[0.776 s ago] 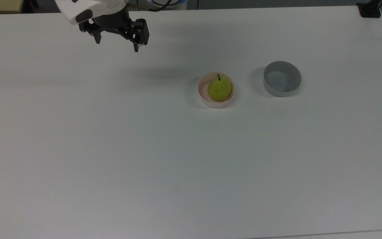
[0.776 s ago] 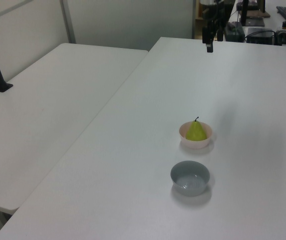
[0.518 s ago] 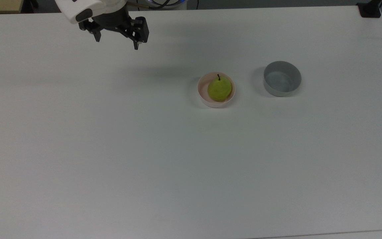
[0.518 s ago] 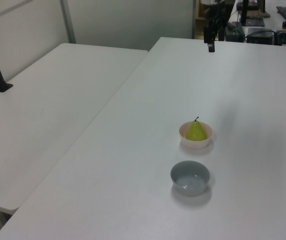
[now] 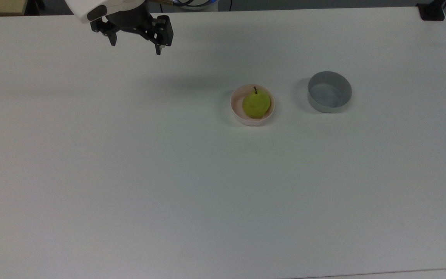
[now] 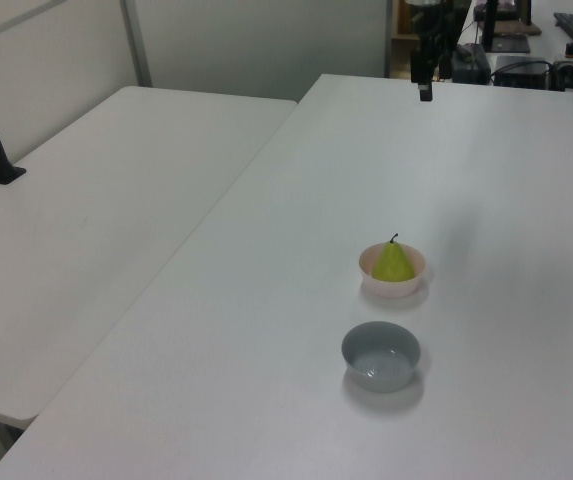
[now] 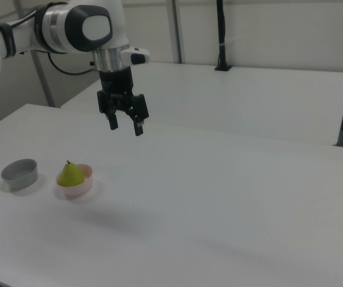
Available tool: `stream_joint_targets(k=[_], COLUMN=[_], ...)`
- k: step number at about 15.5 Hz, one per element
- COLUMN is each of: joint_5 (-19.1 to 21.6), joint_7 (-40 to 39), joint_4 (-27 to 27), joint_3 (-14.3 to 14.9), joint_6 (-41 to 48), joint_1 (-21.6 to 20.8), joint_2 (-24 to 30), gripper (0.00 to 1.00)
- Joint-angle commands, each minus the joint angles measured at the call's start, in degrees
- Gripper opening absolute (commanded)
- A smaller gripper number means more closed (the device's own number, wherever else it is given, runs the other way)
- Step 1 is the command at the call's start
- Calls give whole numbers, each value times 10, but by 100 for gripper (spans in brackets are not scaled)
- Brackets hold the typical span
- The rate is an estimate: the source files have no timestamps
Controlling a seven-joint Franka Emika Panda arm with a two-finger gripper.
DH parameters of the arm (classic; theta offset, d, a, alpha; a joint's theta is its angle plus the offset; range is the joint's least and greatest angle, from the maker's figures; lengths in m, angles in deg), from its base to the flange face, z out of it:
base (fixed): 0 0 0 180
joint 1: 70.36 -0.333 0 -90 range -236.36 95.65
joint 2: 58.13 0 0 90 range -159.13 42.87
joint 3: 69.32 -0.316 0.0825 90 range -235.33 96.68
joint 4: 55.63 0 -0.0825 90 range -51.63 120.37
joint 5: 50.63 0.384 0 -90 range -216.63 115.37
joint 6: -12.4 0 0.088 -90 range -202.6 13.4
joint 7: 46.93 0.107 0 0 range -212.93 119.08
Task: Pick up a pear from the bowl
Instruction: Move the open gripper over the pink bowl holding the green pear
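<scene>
Overhead, the black two-finger gripper (image 5: 135,46) hangs with fingers spread apart and empty, well apart from the small yellow-green pear (image 5: 256,104) sitting stem-up in the pale pink round bowl (image 5: 238,114). Beside it stands a grey round bowl (image 5: 329,92). From the right view, the white arm (image 7: 69,27) above the white table (image 7: 231,197) appears.

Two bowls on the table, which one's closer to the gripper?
The pink bowl, the one holding the pear. The empty grey bowl sits beyond it, farther from the gripper.
</scene>
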Motion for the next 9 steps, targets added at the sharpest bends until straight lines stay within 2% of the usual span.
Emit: stream_joint_targets(k=[1,4,9], joint_5=[32,40,47], joint_7=[-13,-14,-10], joint_4=[7,4,-7], joint_3=[0,-8,-9], joint_6=[8,5,5], joint_1=[-4,-10,-77], joint_2=[11,10,2], gripper=[100,100,100])
